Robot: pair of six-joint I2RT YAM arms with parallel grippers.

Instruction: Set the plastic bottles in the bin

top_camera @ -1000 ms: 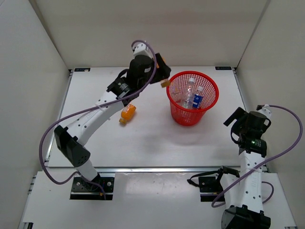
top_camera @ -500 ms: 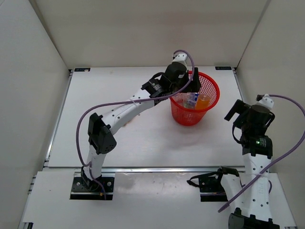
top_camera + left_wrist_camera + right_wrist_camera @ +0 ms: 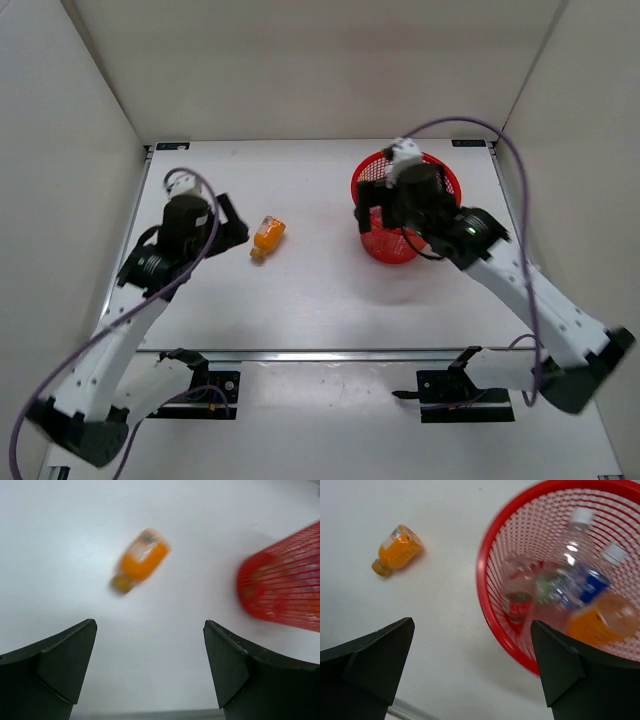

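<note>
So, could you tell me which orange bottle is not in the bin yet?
The orange bottle lying on the table left of the bin; the other orange one sits inside it.

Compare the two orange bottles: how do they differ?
The loose orange bottle lies on its side outside the bin; the binned orange bottle is already delivered. The loose one lies alone; the binned one rests among clear bottles. Both are orange.
</note>
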